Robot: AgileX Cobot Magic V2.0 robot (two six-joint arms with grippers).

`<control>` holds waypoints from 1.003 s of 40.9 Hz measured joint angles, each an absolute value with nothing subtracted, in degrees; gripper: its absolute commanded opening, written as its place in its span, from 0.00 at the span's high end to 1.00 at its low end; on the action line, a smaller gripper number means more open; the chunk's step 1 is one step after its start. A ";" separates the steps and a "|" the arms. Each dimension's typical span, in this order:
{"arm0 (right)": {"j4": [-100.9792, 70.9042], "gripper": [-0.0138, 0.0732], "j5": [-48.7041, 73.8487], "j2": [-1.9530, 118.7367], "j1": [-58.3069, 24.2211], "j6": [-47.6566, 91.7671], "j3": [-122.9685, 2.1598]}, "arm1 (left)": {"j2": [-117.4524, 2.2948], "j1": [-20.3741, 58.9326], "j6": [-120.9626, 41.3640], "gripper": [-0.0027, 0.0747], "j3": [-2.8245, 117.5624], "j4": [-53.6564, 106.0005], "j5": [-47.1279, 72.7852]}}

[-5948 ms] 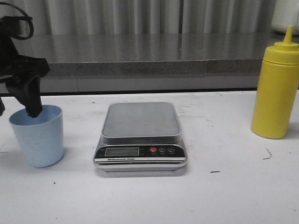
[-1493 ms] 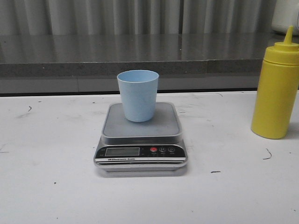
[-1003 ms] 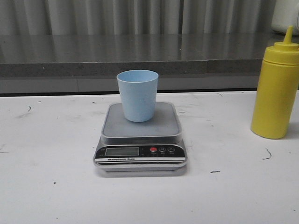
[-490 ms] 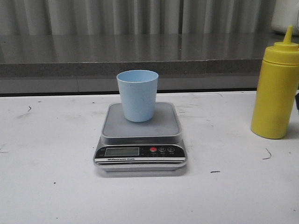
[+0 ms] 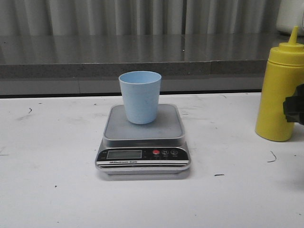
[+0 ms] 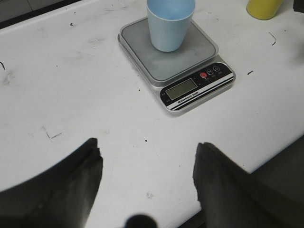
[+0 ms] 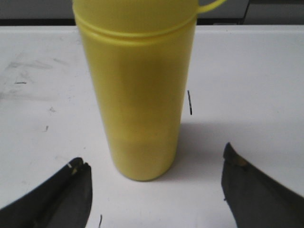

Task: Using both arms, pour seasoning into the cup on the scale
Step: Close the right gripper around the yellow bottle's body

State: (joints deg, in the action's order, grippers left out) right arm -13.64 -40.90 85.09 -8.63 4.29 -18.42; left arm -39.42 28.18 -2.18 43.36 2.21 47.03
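The pale-blue cup (image 5: 139, 97) stands upright on the steel platform of the grey scale (image 5: 143, 139) at mid-table; both also show in the left wrist view, cup (image 6: 170, 23) on scale (image 6: 176, 64). The yellow seasoning bottle (image 5: 280, 90) stands at the right edge. A dark part of my right arm pokes in beside it at the frame's edge. In the right wrist view the bottle (image 7: 137, 90) is upright just ahead of my right gripper (image 7: 154, 167), which is open and apart from it. My left gripper (image 6: 147, 151) is open over bare table, well back from the scale.
A grey counter ledge (image 5: 142, 59) runs behind the white table (image 5: 57, 190). A pale container (image 5: 290, 14) sits on it at the far right. In the left wrist view the table's near edge (image 6: 280, 152) drops off beside the fingers.
The left gripper carried the cup from the far left onto the scale, let go and left the front view. In the last half second the right arm has come in beside the bottle.
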 measured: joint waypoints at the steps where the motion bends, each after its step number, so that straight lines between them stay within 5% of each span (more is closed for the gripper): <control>1: -13.64 0.17 -42.60 86.39 -8.63 4.17 -18.42 | -39.42 28.18 -2.18 0.42 43.36 2.21 47.03; 41: -10.08 0.09 -58.50 102.90 -8.65 -1.71 -27.04 | -39.42 28.18 -2.18 0.42 43.36 2.42 47.00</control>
